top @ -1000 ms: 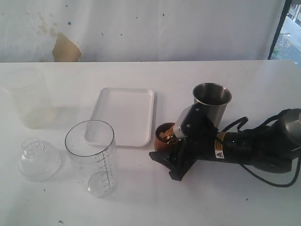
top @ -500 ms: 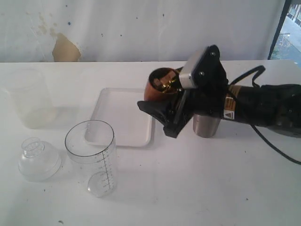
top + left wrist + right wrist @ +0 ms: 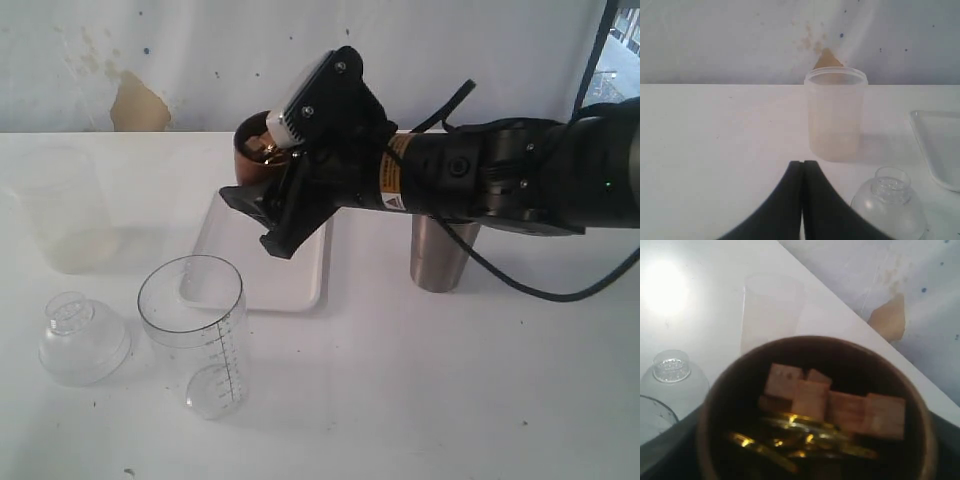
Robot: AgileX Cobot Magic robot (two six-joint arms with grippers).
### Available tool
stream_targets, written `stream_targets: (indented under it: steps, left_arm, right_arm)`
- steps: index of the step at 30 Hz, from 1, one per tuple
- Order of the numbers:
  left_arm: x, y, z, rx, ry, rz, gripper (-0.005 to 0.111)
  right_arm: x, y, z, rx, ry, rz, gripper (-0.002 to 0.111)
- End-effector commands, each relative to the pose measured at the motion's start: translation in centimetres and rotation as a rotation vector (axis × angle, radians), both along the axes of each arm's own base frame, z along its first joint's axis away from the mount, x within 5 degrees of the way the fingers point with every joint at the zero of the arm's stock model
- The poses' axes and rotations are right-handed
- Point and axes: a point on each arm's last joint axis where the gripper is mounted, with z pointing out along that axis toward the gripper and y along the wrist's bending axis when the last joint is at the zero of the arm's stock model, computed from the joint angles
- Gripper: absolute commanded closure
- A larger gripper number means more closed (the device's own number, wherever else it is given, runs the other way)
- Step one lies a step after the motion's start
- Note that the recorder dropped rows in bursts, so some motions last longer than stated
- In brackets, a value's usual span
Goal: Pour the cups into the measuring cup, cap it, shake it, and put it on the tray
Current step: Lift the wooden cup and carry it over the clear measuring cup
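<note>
Right claw grips the brown wooden cup between its black fingers and holds it in the air, over the far part of the white tray. In the right wrist view the cup contains small wooden blocks and shiny gold pieces. The left claw is closed with both fingers pressed together, holds nothing, and hangs well above the tabletop.

The measuring cup stands upright and uncapped on the tabletop, just in front of the near left corner of the tray. The clear domed lid sits to its left, and the frosted cup stands behind the lid. The steel tumbler stands to the right of the tray, partly hidden by the right arm.
</note>
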Motion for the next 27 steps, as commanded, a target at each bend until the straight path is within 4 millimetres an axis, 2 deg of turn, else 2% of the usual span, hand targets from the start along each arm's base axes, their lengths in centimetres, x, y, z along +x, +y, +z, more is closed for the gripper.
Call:
stream_targets:
  steps: [1,8,13,18,27]
  left_arm:
    - [0.0,0.0,-0.1,0.007,-0.006,-0.002,0.107]
    - [0.0,0.0,-0.1,0.007,-0.006,-0.002,0.107]
    - [0.0,0.0,-0.1,0.007,-0.006,-0.002,0.107]
    - [0.0,0.0,-0.1,0.007,-0.006,-0.002,0.107]
    - [0.0,0.0,-0.1,0.007,-0.006,-0.002,0.107]
  right_arm:
    - [0.8,0.7,-1.1,-0.027,-0.018,0.019,0.108]
    - [1.2,1.7,-1.4,-0.011,-0.058,0.076,0.108]
    - [0.7,2.9,-1.4,-0.074,-0.177,0.137,0.108]
    - [1.2,4.2,-1.4,-0.106,-0.198,0.134,0.108]
    - [1.3,4.4,-1.3,-0.162,-0.287,0.166,0.108]
